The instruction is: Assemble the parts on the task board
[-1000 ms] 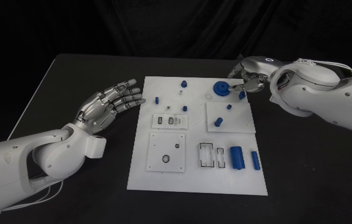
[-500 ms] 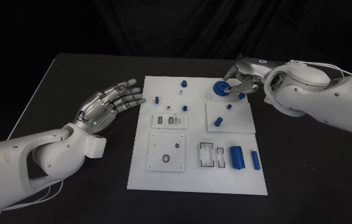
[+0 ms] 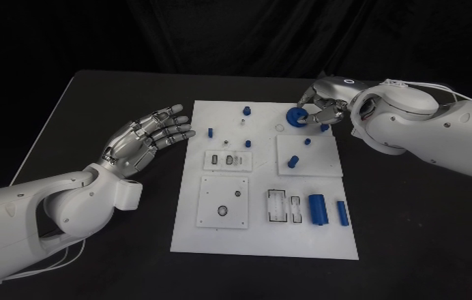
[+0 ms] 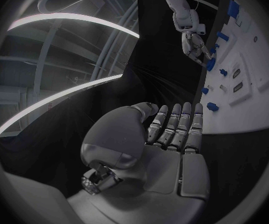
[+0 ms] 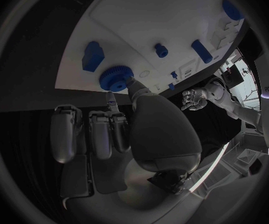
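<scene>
The white task board (image 3: 264,242) lies mid-table with several small blue parts on it. A blue gear (image 3: 295,116) sits near the board's far right corner. My right hand (image 3: 322,106) is at the gear, and its thumb and one fingertip pinch the gear's rim (image 5: 116,78) while the other fingers (image 5: 89,132) are curled in. My left hand (image 3: 147,140) hovers open to the left of the board, fingers spread, holding nothing. From the left wrist the left hand (image 4: 172,134) is seen with the board (image 4: 259,102) and the right hand (image 4: 194,44) beyond it.
Blue pegs stand at the board's far side (image 3: 246,112) and on a raised square plate (image 3: 293,162). A thick blue cylinder (image 3: 318,209) and a thin one (image 3: 342,214) lie near the front right. Bare black table surrounds the board.
My right hand has moved a little left and closed in on the blue gear. The left hand and the parts have stayed where they were.
</scene>
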Action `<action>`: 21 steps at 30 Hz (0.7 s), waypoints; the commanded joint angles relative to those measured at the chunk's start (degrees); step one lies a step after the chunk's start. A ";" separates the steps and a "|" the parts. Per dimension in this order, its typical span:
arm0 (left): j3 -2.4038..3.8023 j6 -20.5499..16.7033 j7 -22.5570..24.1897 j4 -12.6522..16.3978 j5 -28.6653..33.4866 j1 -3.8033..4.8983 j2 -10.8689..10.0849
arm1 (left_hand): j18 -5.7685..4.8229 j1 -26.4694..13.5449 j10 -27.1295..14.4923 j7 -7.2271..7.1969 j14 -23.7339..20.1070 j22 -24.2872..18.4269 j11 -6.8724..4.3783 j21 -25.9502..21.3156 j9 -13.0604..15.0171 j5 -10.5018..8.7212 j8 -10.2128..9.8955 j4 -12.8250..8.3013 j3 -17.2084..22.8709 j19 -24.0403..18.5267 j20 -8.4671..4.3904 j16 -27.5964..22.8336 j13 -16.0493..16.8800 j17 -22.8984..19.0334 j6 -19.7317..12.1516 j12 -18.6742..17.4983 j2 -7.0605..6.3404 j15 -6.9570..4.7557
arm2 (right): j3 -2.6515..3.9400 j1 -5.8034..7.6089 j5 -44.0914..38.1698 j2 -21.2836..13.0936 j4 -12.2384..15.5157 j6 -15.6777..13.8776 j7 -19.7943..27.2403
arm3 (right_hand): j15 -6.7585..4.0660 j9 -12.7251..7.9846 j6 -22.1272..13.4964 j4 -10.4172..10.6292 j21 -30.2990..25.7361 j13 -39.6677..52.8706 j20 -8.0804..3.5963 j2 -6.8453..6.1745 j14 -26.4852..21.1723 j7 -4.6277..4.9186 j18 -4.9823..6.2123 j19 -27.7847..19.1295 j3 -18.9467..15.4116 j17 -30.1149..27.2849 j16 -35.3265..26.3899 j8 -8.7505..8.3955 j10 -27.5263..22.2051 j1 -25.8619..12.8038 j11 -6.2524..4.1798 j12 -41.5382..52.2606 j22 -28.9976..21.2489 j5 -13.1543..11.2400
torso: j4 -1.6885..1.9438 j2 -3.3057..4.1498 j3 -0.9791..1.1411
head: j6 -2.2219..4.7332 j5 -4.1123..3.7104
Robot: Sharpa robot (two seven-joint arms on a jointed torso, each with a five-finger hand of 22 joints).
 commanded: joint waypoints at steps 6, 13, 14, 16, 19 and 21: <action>0.01 1.02 11.73 -0.01 0.05 0.06 0.09 | -1.15 -0.54 0.13 0.24 0.04 -0.09 0.26 -0.27 0.00 0.23 0.28 0.05 0.31 -0.08 0.43 0.02 0.08 -0.07 -0.03 0.20 -0.22 0.32 | 0.03 -0.39 -0.25 0.50 -0.41 1.57 -0.28 | -0.09 0.13 0.55 -0.62 0.77 15.08 -0.10 0.09 6.03 -0.15 -1.24 0.95 -0.46 15.08 0.14 0.32 6.27 0.66 -0.26 0.15 7.07 1.11 | -0.02 0.00 0.00 | -0.30 0.01; 0.01 1.06 11.61 -0.06 0.05 0.06 0.09 | -1.16 -0.56 0.16 0.28 0.06 -0.09 0.29 -0.26 -0.02 0.21 0.25 0.01 0.35 -0.06 0.44 0.03 0.08 -0.07 -0.13 0.24 -0.28 0.35 | 0.03 -0.80 -1.83 0.92 -1.01 1.81 -0.32 | -0.24 0.66 1.96 -1.69 1.05 15.08 -0.24 -0.34 6.03 -0.38 -1.35 1.28 -0.41 15.08 0.14 0.91 6.27 1.87 -0.44 0.15 7.57 2.12 | -0.02 0.00 -0.01 | -0.42 0.05; 0.01 1.06 11.61 -0.06 0.05 0.06 0.09 | -1.16 -0.56 0.16 0.28 0.06 -0.09 0.29 -0.26 -0.02 0.21 0.25 0.01 0.35 -0.06 0.44 0.03 0.08 -0.07 -0.13 0.24 -0.28 0.35 | 0.03 -0.86 -2.05 0.97 -1.07 1.81 -0.37 | -0.27 0.77 2.21 -1.77 1.04 15.08 -0.26 -0.38 6.03 -0.41 -1.35 1.28 -0.41 15.08 0.14 1.03 6.27 1.96 -0.47 0.15 7.58 2.21 | -0.02 0.00 -0.01 | -0.42 0.05; 0.01 1.08 11.58 -0.10 0.05 0.06 0.09 | -1.16 -0.56 0.16 0.28 0.06 -0.09 0.29 -0.26 -0.02 0.21 0.25 0.01 0.35 -0.06 0.44 0.03 0.08 -0.07 -0.13 0.24 -0.28 0.35 | 0.04 -1.08 -2.61 1.16 -1.27 1.96 -0.51 | -0.36 1.13 2.96 -2.00 1.04 15.08 -0.34 -0.31 6.03 -0.54 -1.36 1.28 -0.31 15.08 0.14 1.41 6.27 2.24 -0.57 0.15 7.62 2.79 | -0.03 -0.01 -0.01 | -0.44 0.06; 0.00 1.13 11.55 -0.13 0.15 0.06 0.11 | -1.16 -0.56 0.16 0.28 0.06 -0.09 0.29 -0.26 -0.02 0.21 0.25 0.01 0.35 -0.06 0.44 0.03 0.08 -0.07 -0.13 0.24 -0.28 0.35 | 0.04 -1.36 -3.01 1.34 -1.43 2.30 -0.67 | -0.49 1.75 3.77 -2.74 0.99 15.08 -0.49 -0.23 6.03 -0.64 -1.35 1.24 0.16 15.08 0.14 1.82 6.27 3.16 -0.69 0.15 7.65 5.46 | -0.01 0.01 0.00 | -0.46 0.11; 0.00 1.16 11.51 -0.14 0.21 0.06 0.11 | -1.16 -0.56 0.16 0.28 0.06 -0.09 0.29 -0.26 -0.02 0.21 0.25 0.01 0.35 -0.06 0.44 0.03 0.08 -0.07 -0.13 0.24 -0.28 0.35 | 0.04 -1.54 -3.17 1.42 -1.47 2.43 -0.75 | -0.55 2.34 4.53 -3.55 0.89 15.08 -0.56 -0.12 6.03 -0.70 -1.32 1.15 0.83 15.08 0.14 2.34 6.27 4.09 -0.73 0.15 7.60 8.65 | -0.02 0.01 0.00 | -0.48 0.14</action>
